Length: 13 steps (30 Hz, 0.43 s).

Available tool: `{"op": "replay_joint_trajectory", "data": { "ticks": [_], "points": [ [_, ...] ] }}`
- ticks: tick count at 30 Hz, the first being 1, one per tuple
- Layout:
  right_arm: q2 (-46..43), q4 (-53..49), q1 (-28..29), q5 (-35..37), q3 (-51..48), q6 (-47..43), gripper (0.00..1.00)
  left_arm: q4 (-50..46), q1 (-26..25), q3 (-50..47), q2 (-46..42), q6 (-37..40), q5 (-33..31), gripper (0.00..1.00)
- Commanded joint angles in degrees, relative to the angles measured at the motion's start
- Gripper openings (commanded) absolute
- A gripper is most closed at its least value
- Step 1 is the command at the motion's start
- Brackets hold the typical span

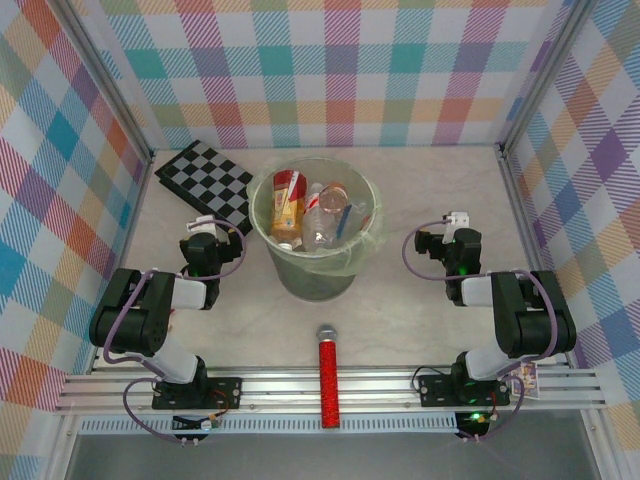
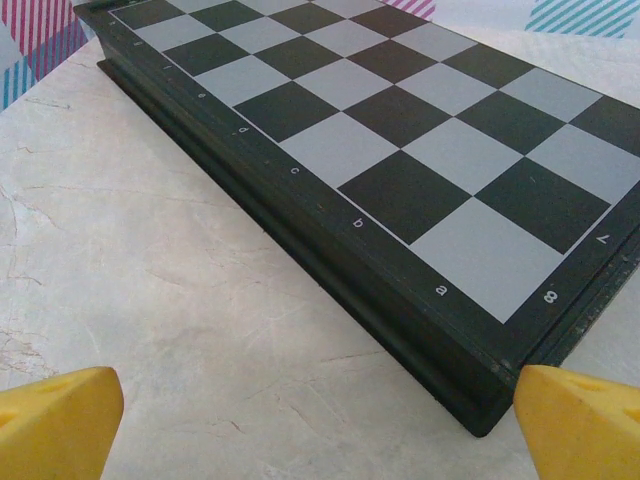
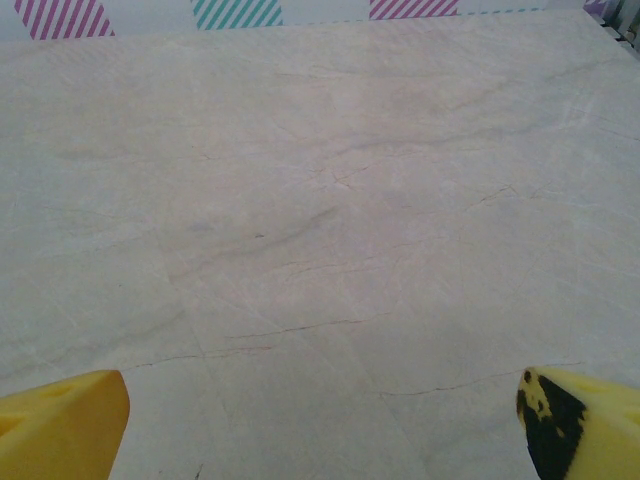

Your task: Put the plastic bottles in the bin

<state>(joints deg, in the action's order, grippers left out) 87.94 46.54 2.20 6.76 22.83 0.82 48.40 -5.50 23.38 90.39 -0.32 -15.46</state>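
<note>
The plastic bottles [image 1: 290, 212], small clear drink bottles with red, orange and white labels, lie heaped inside the bin [image 1: 318, 280], a large round translucent pale-green wastebasket with a plastic liner folded over its rim. In the top view it stands on the pale marble-patterned table [image 1: 400, 300], at the middle and towards the far side. Just left of it, at the far left, lies a flat black-and-grey checkerboard [image 1: 205, 180], set at an angle. A red glittery microphone with a grey head [image 1: 328, 385] lies at the near edge, in line with the bin and apart from it. The left gripper [image 1: 207, 225] sits at the near corner of the checkerboard, left of the bin. The right gripper [image 1: 458, 220] sits over bare table to the right of the bin, well apart from it. Plaid walls [image 1: 340, 70] close in the table.

In the left wrist view, the left gripper [image 2: 320, 430] is spread wide, its yellow fingertips [image 2: 60, 425] at the two bottom corners with nothing between them. The checkerboard [image 2: 400, 150] runs from far left to near right, its near corner just beside the right-hand fingertip.

In the right wrist view, the right gripper [image 3: 320, 430] is likewise spread wide and empty. Its yellow fingertips [image 3: 60, 420] frame bare table [image 3: 330, 200], and the right-hand one bears a black patch.
</note>
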Motion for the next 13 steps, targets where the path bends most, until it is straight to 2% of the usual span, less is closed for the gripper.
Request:
{"op": "replay_joint_trajectory", "data": {
  "ticks": [1, 13],
  "points": [
    [-0.10, 1.88, -0.32, -1.07, 0.11, 0.76, 0.99, 2.38, -0.23, -0.50, 0.13, 0.70, 0.54, 1.00],
    [0.04, 1.44, -0.69, -1.79, 0.38, 0.94, 0.99, 2.38, -0.21, -0.44, 0.12, 0.75, 0.61, 1.00]
  ]
}}
